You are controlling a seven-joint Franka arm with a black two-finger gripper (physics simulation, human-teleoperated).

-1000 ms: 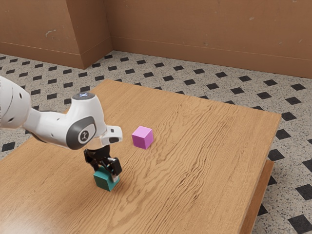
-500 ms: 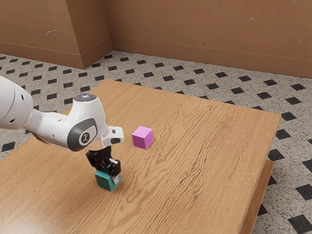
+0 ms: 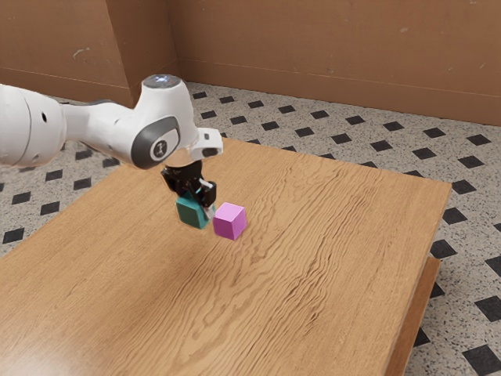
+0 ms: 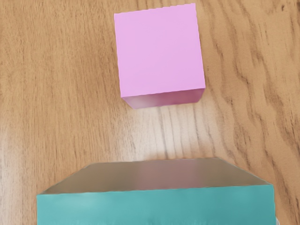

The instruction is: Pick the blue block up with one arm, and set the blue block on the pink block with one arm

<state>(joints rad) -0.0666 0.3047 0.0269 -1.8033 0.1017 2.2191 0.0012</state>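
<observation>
While gripper [image 3: 197,199] clamps teal blk [image 3: 191,212] aloft (ext) | wrist: gap to pink blk [image 4: 159,51]

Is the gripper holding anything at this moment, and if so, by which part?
Yes: the gripper holds the blue block, with its fingers clamped from above on the upper part of two opposite sides, beside the pink block.
</observation>
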